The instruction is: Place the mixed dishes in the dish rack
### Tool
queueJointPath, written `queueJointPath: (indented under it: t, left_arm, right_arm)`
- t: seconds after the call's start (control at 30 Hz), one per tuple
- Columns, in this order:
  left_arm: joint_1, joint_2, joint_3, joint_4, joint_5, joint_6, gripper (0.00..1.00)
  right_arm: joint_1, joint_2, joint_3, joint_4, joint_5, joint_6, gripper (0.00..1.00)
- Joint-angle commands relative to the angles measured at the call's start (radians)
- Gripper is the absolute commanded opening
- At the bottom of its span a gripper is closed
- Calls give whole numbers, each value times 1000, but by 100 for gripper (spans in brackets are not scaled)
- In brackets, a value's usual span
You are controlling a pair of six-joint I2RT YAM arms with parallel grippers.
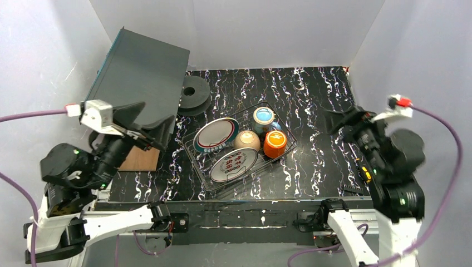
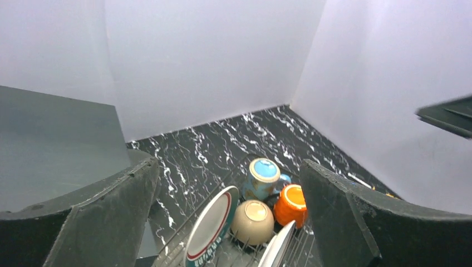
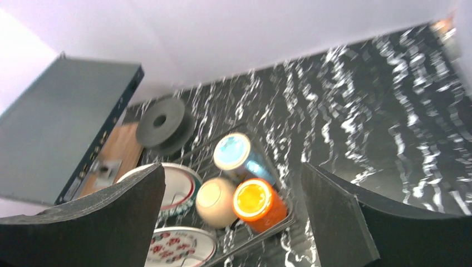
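Note:
The wire dish rack [image 1: 207, 177] stands mid-table and holds all five dishes. The green-and-red rimmed plate [image 1: 216, 134] and the red-patterned plate [image 1: 234, 164] lean on edge in it. The cream bowl [image 1: 247, 140], the orange cup [image 1: 275, 143] and the blue mug [image 1: 264, 118] stand upside down beside them. My left gripper [image 1: 153, 130] is open and empty, raised left of the rack. My right gripper [image 1: 340, 123] is open and empty, raised right of the rack. The dishes also show in the left wrist view, with the bowl [image 2: 253, 221] between the fingers, and in the right wrist view, with the red-patterned plate lowest.
A flat grey-black box [image 1: 142, 72] leans at the back left over a wooden board [image 1: 141, 159]. A black spool-like disc [image 1: 194, 93] lies behind the rack. A yellow-handled screwdriver [image 1: 363, 171] lies at the right edge, under my right arm. White walls close in three sides.

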State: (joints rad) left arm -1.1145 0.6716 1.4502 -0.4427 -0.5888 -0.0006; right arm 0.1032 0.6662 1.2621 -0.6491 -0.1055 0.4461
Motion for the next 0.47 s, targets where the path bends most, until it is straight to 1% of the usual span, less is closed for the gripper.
queueJointPath:
  t: [0.0,0.1,0.3,0.33,0.43]
  left_arm:
    - [1,-44,-16,89,-66,39,98]
    - [1,-62,5,63,-59,38,98]
    - [1,-109,-25,75,-59,15,98]
    - [1,-114,-33,80,-58,10,98]
    - [1,-124,-51,89,-53,8,98]
  right_arm:
    - [1,-134,-14,68,278,-30,98]
    - [2,-195,-7,71,350,-5,98]
    - [1,-243,16,77,358,0,98]
    - [1,-227,34,48,361,-10,98]
    - [0,-133,129,-108,526,59,98]
